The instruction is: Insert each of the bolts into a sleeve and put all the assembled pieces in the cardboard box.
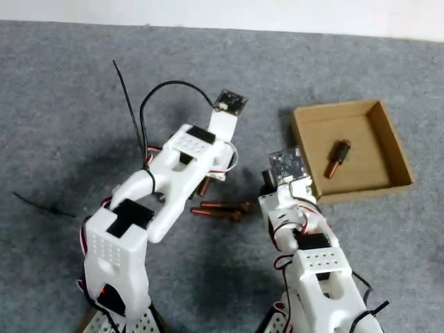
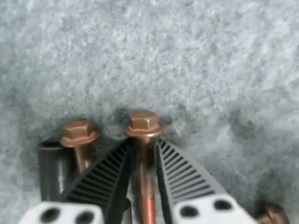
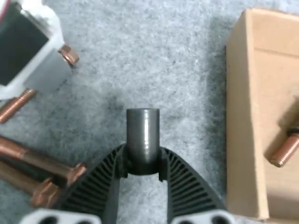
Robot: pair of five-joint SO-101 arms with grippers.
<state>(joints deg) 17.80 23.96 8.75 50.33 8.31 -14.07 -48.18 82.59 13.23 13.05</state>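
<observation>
Grey carpet (image 1: 69,104) on the table, white wall (image 1: 277,12) behind. Left gripper (image 2: 143,141) sits low, pinching a copper bolt (image 2: 143,123); right gripper (image 3: 142,155) is clamped on a black sleeve (image 3: 142,133).

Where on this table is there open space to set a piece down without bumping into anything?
Free: the grey mat on the far side, left of the cardboard box; the mat right of the right arm; the box floor beside the assembled piece. Crowded: between the right arm and left arm, where two loose bolts lie.

Grey carpet (image 1: 361,62) bears 1 black tie (image 1: 54,208), perhaps plastic.
</observation>
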